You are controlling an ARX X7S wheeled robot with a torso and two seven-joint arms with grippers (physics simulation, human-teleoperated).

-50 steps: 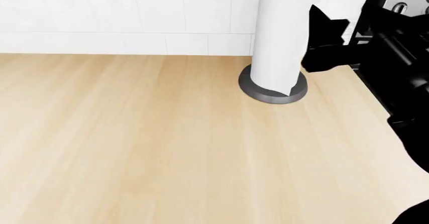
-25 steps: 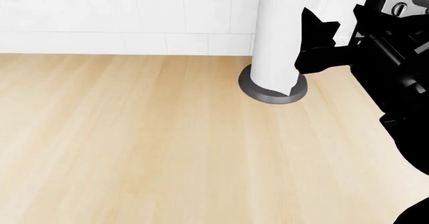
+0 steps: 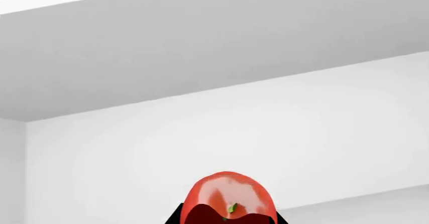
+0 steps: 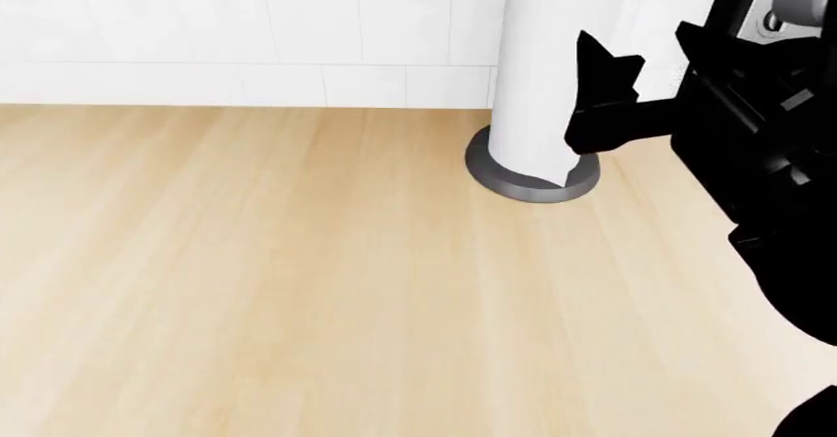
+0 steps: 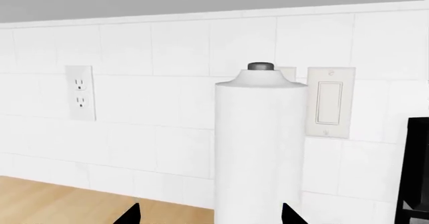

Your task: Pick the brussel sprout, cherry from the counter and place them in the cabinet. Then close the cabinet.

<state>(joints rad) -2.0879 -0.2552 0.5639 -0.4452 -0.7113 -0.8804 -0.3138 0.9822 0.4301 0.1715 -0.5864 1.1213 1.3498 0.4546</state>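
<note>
Left wrist view: one cherry (image 3: 231, 200), glossy red with a small green fleck at its dimple, sits clamped between the dark fingertips of the left gripper (image 3: 229, 218) at the frame's lower edge. Around it are only plain white panels, a back wall (image 3: 254, 148) meeting a flat surface overhead (image 3: 201, 43) and a side wall; open space lies on every side of the fruit.

Head view: one counter (image 4: 288, 280) of light wood grain spreads bare across most of the frame, running back to a white tiled wall (image 4: 235, 35). One paper towel roll (image 4: 550, 65) stands upright on a round grey base (image 4: 530, 177) near the wall. The black right arm (image 4: 746, 153) reaches in from the right, its gripper (image 4: 605, 99) just beside the roll. No brussel sprout can be seen here.

Right wrist view: the single roll fills the centre, a grey knob (image 5: 260, 67) on top. Behind it are one power outlet (image 5: 80, 93) and one light switch (image 5: 330, 102). Two dark fingertips (image 5: 129, 215) stand well apart at the bottom edge, the right gripper open and empty.
</note>
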